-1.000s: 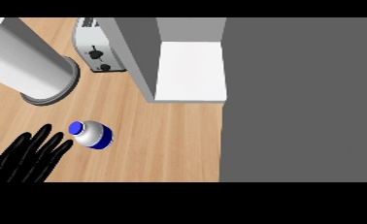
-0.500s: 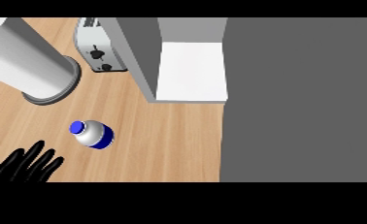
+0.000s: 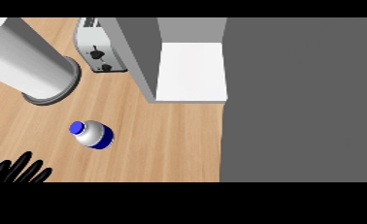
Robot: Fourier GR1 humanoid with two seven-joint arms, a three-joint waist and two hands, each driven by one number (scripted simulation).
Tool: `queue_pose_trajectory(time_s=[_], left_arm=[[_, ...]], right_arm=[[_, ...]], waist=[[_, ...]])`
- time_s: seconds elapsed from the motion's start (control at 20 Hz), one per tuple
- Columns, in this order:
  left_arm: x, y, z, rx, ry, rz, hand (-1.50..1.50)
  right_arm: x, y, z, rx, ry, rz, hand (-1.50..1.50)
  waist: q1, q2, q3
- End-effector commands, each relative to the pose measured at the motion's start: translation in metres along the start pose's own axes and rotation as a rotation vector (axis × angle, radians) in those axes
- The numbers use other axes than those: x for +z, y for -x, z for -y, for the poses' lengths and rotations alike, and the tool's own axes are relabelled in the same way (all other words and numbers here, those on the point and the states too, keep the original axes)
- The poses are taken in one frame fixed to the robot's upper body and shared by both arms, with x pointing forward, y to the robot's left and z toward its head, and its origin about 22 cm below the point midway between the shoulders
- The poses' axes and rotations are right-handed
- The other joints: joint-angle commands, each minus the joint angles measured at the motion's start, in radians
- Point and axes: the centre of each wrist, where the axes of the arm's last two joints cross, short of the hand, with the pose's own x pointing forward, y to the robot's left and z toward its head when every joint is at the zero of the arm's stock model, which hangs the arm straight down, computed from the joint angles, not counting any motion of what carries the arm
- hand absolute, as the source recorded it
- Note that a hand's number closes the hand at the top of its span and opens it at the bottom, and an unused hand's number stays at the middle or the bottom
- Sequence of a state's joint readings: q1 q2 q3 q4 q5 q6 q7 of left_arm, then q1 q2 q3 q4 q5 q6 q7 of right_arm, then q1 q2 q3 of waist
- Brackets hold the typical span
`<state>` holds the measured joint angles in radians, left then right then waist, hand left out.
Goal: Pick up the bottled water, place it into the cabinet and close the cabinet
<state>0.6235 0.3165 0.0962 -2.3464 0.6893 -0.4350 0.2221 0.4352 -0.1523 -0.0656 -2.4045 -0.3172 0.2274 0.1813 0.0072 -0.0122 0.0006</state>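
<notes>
A: Largest items?
B: Wooden counter (image 3: 165, 136); open cabinet (image 3: 143, 58) with white shelf (image 3: 192, 72); large grey cylinder (image 3: 32, 65); toaster (image 3: 100, 48) beside the cabinet.
A: Task item?
B: Bottled water (image 3: 93, 134), blue cap, stood on the counter below the cylinder, well apart from the cabinet.
A: Hands?
B: Left hand (image 3: 23, 170), lower-left corner, fingers straight and spread, held nothing, clear of the bottle.

left hand (image 3: 22, 170) low, fingers straight, spread
</notes>
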Motion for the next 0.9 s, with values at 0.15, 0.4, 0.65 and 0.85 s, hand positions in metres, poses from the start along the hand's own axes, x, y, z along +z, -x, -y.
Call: queue_pose_trajectory(time_s=[0.15,0.4,0.65,0.85], left_arm=[[0.012,-0.032,0.02,0.014,0.003,0.122,-1.5],[0.014,-0.031,0.006,-0.014,-0.093,0.152,-1.5],[0.018,-0.022,-0.03,-0.041,-0.13,0.108,-1.5],[0.01,-0.014,-0.052,-0.084,-0.17,0.073,-1.5]], right_arm=[[0.025,-0.038,-0.009,-0.077,-0.049,0.069,-1.5],[0.022,-0.034,-0.007,-0.094,-0.017,0.073,-1.5],[0.029,-0.039,-0.006,-0.089,-0.051,0.067,-1.5],[0.035,-0.049,0.0,-0.073,-0.062,0.069,-1.5]], waist=[[-0.021,-0.001,0.001],[-0.013,0.005,0.0],[-0.018,0.007,-0.001],[-0.041,0.008,-0.002]])
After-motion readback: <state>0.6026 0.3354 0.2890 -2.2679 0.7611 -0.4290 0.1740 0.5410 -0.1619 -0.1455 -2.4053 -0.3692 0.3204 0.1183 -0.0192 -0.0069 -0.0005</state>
